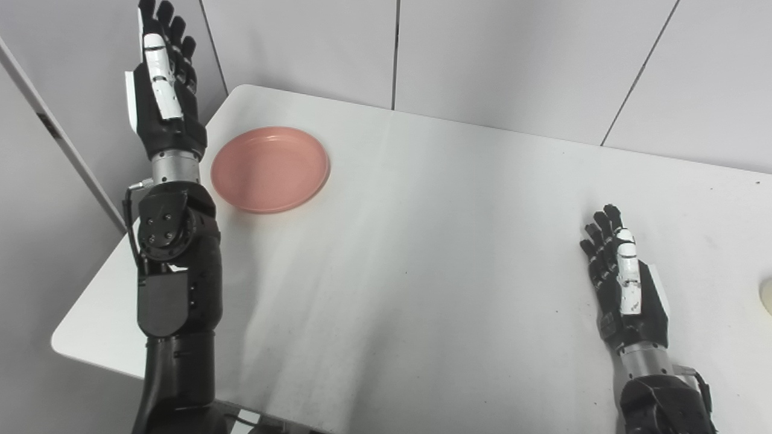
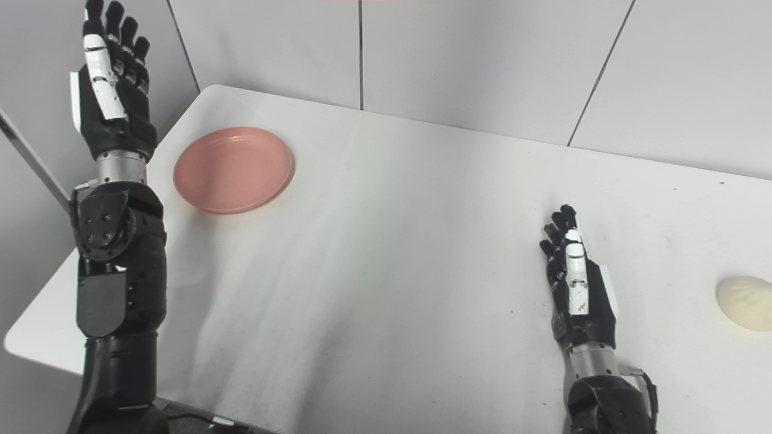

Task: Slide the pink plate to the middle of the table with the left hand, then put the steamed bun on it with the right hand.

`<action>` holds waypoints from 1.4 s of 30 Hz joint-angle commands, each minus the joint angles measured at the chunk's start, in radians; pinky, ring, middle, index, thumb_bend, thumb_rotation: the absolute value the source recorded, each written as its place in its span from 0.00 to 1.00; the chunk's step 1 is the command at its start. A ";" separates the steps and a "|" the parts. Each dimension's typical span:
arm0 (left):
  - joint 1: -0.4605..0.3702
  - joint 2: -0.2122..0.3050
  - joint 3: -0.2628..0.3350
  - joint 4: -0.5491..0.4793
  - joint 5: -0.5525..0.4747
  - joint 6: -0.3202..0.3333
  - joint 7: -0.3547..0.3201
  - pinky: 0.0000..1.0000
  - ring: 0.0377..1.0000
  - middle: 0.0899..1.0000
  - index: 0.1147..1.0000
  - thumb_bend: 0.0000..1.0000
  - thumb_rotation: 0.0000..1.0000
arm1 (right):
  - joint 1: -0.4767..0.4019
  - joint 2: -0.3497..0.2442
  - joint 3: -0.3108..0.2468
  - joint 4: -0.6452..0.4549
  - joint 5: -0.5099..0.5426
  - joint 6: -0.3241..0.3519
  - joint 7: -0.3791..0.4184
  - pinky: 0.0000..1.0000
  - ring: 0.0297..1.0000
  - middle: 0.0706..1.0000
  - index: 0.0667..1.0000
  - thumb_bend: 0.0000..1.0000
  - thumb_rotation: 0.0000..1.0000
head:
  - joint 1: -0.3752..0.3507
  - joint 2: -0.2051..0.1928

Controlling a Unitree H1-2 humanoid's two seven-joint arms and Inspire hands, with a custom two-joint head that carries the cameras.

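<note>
Both hands empty, fingers spread: left hand [image 1: 163, 90] raised beside pink plate [image 1: 270, 169] at table [image 1: 422, 241] far-left corner; right hand [image 2: 576, 295] low, steamed bun [image 2: 745, 302] near right edge

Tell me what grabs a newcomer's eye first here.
The pink plate, empty, near the table's far left corner. Just left of it the left hand is raised high, fingers straight and apart, holding nothing. The right hand hovers open low at the right, and the bun lies beyond it by the right edge of the right eye view.
</note>
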 commanded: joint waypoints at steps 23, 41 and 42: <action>-0.002 0.118 0.039 0.193 -0.130 -0.001 -0.039 1.00 0.98 0.98 1.00 0.41 1.00 | 0.034 -0.006 -0.011 0.030 0.011 0.009 0.008 1.00 1.00 1.00 1.00 0.13 1.00 | 0.008 0.016; 0.019 0.111 -0.001 0.307 -0.099 -0.003 -0.056 1.00 1.00 0.97 1.00 0.41 1.00 | 0.037 -0.007 -0.011 0.018 0.012 0.020 0.009 1.00 1.00 1.00 1.00 0.13 1.00 | 0.006 0.020; 0.019 0.109 -0.002 0.311 -0.097 -0.001 -0.054 1.00 1.00 0.97 1.00 0.40 1.00 | 0.037 -0.008 -0.010 0.018 0.011 0.019 0.010 1.00 1.00 1.00 1.00 0.13 1.00 | 0.006 0.020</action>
